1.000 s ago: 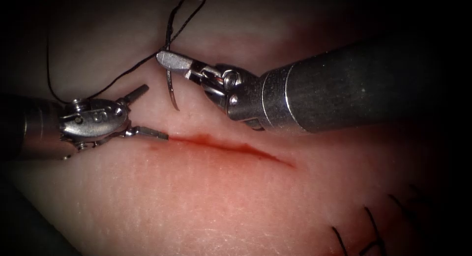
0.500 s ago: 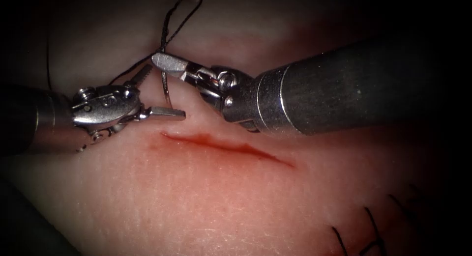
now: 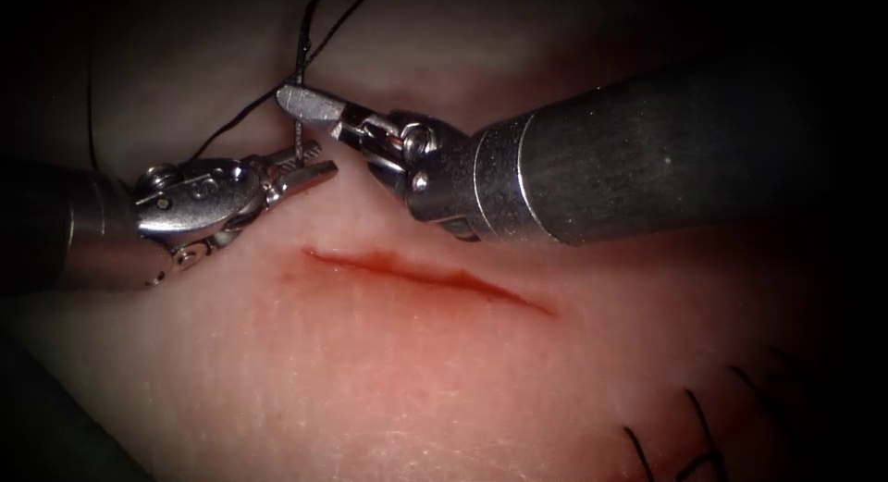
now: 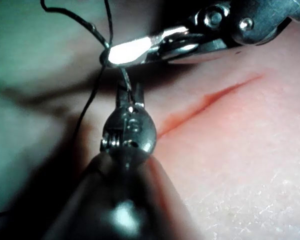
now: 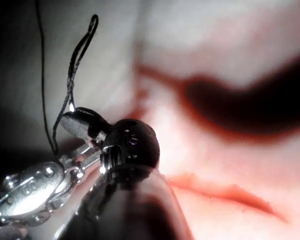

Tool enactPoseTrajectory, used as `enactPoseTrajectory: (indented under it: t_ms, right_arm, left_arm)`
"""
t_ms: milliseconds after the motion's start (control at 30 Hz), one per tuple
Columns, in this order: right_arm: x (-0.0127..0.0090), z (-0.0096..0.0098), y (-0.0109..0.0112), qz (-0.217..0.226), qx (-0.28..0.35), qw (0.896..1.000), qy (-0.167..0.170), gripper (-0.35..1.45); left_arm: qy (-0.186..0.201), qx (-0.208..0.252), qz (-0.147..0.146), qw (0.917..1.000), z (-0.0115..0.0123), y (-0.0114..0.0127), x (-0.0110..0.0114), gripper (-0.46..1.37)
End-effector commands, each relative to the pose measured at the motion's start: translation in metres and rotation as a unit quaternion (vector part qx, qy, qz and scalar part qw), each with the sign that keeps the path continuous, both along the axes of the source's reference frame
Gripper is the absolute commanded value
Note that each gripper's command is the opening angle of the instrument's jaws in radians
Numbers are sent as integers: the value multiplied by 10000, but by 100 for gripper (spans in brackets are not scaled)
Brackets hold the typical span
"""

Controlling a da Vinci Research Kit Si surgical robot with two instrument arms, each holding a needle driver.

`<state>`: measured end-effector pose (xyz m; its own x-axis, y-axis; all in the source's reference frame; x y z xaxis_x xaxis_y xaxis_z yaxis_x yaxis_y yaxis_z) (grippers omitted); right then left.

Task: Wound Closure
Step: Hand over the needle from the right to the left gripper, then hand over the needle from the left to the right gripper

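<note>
Right gripper (image 3: 301, 101) clamped on needle (image 3: 298, 142) near its thread (image 3: 319, 33) end; left gripper (image 3: 310, 167) closing on its shaft, handover, 11 o'clock of cut (image 3: 425, 278).

A few short dark stitches (image 3: 700, 422) sit well below the right tool (image 3: 289, 99), under its shaft and far from its tip. Below the left tool (image 3: 324, 160), a dark surface (image 3: 55, 445) lies in shadow; what it is cannot be told.
</note>
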<state>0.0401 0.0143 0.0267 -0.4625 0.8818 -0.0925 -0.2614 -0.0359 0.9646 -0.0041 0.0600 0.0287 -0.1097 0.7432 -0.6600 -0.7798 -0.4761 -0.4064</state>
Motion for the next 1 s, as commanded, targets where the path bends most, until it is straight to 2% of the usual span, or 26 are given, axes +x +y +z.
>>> enactPoseTrajectory:
  t_ms: [33, 67, 100, 133, 233, 267, 333, 467, 633, 700, 733, 800, 833, 867, 900, 933, 1000]
  right_arm:
    - [-1, 0, -1, -34, -58, 10000, -42, -35]
    - [-2, 0, -1, -99, -226, 9996, -144, -35]
    - [-3, 0, -2, -116, -306, 9993, -180, -26]
    - [-3, 0, -2, -146, -379, 9989, -221, -9]
    - [-7, -1, -4, -210, -502, 9981, -279, 20]
    - [-9, -1, -4, -227, -526, 9979, -289, 28]
    - [-11, -1, -4, -290, -610, 9971, -359, 58]
    - [-14, 1, -8, -441, -1037, 9918, -607, 96]
    - [-23, 3, -17, -562, -1239, 9887, -625, 102]
    - [-26, 5, -18, -682, -1328, 9876, -485, 102]
    - [-31, 6, -19, -828, -1427, 9858, -304, 98]
    - [-35, 8, -20, -884, -1485, 9847, -227, 96]
    - [-41, 10, -20, -934, -1512, 9840, -136, 95]
    - [-43, 10, -20, -940, -1524, 9838, -108, 95]
    - [-48, 11, -19, -968, -1587, 9825, -98, 96]
    - [-50, 12, -19, -983, -1614, 9819, -105, 96]
    - [-59, 14, -17, -963, -1728, 9802, -86, 95]
  left_arm:
    - [-40, 0, 21, 10000, -1, 0, 2, -35]
    - [-50, -1, 27, 10000, -2, 0, 7, -35]
    - [-93, 0, 66, 9999, -3, 1, 10, -35]
    - [-160, -1, 121, 9998, -3, 1, 13, -35]
    - [-385, -41, 208, 9990, -5, 0, 20, -35]
    - [-566, -4, 249, 9981, -6, -1, 21, -35]
    - [-858, 161, 223, 9959, -6, -2, 22, -35]
    - [-1248, 309, 310, 9912, -6, -4, 22, -35]
    - [-1591, 466, 371, 9855, -4, -6, 21, -35]
    - [-1821, 591, 405, 9807, -4, -7, 20, -35]
    - [-2198, 874, 397, 9708, -4, -9, 19, -35]
    - [-2484, 1078, 375, 9619, -4, -12, 17, -35]
    - [-2910, 1286, 420, 9471, -5, -14, 15, -35]
    - [-3038, 1301, 436, 9428, -5, -14, 14, -35]
    - [-3353, 1300, 410, 9322, -6, -14, 13, -35]
    - [-3478, 1353, 417, 9268, -6, -14, 12, -35]
    - [-4053, 1586, 495, 8990, -7, -15, 6, -35]
